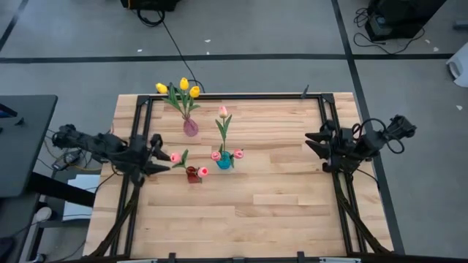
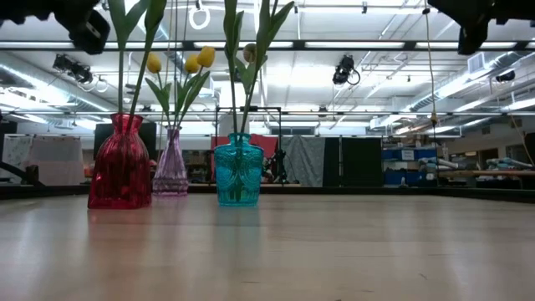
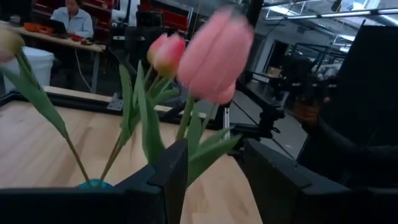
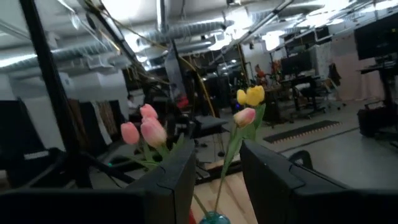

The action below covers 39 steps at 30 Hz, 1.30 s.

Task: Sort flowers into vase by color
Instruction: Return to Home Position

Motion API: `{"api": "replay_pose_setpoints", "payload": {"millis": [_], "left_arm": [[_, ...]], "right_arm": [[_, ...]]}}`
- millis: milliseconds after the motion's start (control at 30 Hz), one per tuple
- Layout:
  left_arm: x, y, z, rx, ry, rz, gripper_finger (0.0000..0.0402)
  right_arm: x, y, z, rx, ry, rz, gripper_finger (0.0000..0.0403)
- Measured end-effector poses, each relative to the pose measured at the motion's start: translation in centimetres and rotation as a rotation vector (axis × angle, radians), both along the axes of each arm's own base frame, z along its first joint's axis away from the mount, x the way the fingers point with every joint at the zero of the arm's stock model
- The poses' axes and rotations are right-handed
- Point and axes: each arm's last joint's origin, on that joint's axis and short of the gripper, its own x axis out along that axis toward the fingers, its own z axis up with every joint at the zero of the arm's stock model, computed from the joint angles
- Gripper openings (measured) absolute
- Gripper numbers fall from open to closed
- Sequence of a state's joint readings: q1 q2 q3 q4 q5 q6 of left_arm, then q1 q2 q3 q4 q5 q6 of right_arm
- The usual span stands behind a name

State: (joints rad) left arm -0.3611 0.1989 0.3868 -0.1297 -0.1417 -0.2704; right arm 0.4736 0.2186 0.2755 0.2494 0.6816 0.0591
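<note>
Three glass vases stand on the table. The purple vase (image 1: pixel 190 127) holds three yellow tulips (image 1: pixel 183 87). The teal vase (image 1: pixel 224 160) holds pink tulips (image 1: pixel 223 112). The red vase (image 1: pixel 193 174) also holds pink tulips, and one head (image 1: pixel 175 157) leans toward the left edge. My left gripper (image 1: pixel 159 154) is open right at that head; in its wrist view the gripper (image 3: pixel 214 168) has the pink tulip (image 3: pixel 214 56) just ahead, with leaves in the gap. My right gripper (image 1: pixel 316 150) waits open near the right edge, facing the vases. My left gripper comes level from the table's left side. The pink tulip's stem (image 3: pixel 186 121) runs down behind the tip of one finger (image 3: pixel 171 174). I cannot tell whether they touch.
A black frame rail (image 1: pixel 241 96) runs along the far edge and down both sides of the wooden table (image 1: pixel 278 212). In the low view the red vase (image 2: pixel 121 171), purple vase (image 2: pixel 171 171) and teal vase (image 2: pixel 238 171) stand close together. A person sits at a desk (image 3: pixel 71 18) beyond the table.
</note>
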Motion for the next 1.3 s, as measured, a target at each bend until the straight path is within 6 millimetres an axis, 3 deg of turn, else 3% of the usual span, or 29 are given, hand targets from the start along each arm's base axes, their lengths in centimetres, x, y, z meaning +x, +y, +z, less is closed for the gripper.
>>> {"api": "replay_pose_setpoints", "payload": {"millis": [167,400,533,733,967,1100,1300], "left_arm": [[0.6,-0.2,-1.9,0.011,0.014,0.008,0.0163],[-1.3,0.7,-1.0,-0.004,-0.017,0.05,0.0163],[-1.7,0.9,-1.6,-0.014,0.024,0.072,0.0163],[-0.5,0.3,-3.6,-0.048,-0.005,0.048,0.0163],[0.8,-0.2,-7.4,-0.049,-0.048,0.025,0.0163],[1.1,-0.4,-8.7,-0.051,-0.058,0.015,0.0163],[1.1,-0.4,-8.7,0.023,-0.079,0.018,0.0163]], "right_arm": [[-0.2,0.0,-1.0,-0.004,-0.045,0.045,0.014],[-1.4,-0.2,-0.5,-0.053,-0.108,0.101,0.014],[-1.8,-0.4,-0.7,-0.068,-0.1,0.096,0.014],[-1.5,-0.2,-1.6,-0.065,-0.092,0.1,0.014],[-0.6,0.3,-5.4,-0.04,-0.145,0.104,0.014],[-0.3,0.5,-5.9,-0.041,-0.111,0.143,0.014],[-0.4,0.5,-5.7,-0.11,-0.113,0.107,0.014]]}}
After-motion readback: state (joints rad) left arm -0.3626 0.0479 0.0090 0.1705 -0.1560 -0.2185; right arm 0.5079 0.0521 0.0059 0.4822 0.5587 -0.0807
